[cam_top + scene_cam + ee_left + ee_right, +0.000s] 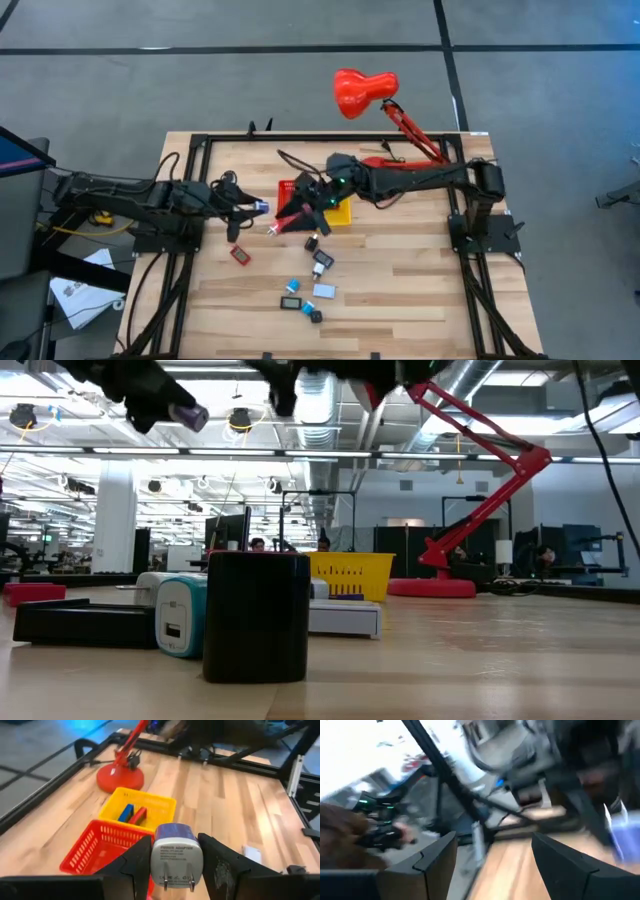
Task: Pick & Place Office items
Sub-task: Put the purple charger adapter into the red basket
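Above the left table half: left gripper (176, 865) clamps a power adapter (175, 857), just short of the red bin (97, 851).
Right gripper (492, 855): fingers spread, holding nothing, over the yellow bin (340, 213).

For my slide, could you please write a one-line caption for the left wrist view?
Left gripper holding a power adapter above the table, with the red bin and the yellow bin ahead.

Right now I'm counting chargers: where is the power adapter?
The power adapter is clamped in the left gripper, held above the table's left side, just short of the red bin.
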